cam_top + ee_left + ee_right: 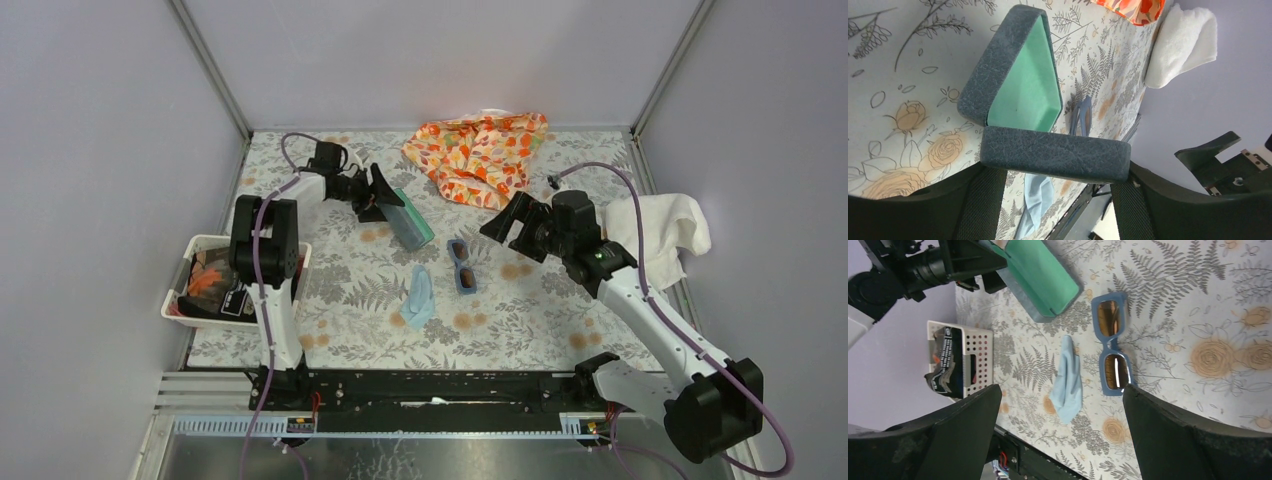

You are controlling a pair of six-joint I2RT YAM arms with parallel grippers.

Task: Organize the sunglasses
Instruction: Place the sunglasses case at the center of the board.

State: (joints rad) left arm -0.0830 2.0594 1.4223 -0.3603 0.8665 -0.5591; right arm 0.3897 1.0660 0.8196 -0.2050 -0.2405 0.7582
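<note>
Left gripper (pixel 1058 174): you have it pinching the case (pixel 1023 95). Its two fingers (pixel 985 200) press against the opposite ends of one grey half. The case stands open on the table (pixel 350 290), teal lining exposed, with the other half tilted away from the wrist camera.

Right gripper (pixel 1060 390): spread wide, holding nothing. It hangs above the table on the side of the case away from the left arm. Its jaws are clear of every item.

The sunglasses (pixel 462 265) lie flat on the table just beside the case, on the right arm's side of it and a little nearer the arm bases. Blue frame, brownish lenses. They touch neither the case nor either gripper. In the right wrist view they sit ahead of the open jaws, closer to the right-hand finger.

A light blue cloth (pixel 420 297) lies crumpled on the table. It is nearer the arm bases than the case and apart from it.

A white basket (pixel 200 245) with dark contents stands well apart from the case, beyond the left arm. An orange patterned fabric (pixel 480 155) lies past the case toward the back wall. A white towel (pixel 665 230) sits far from the case at the right table edge.
</note>
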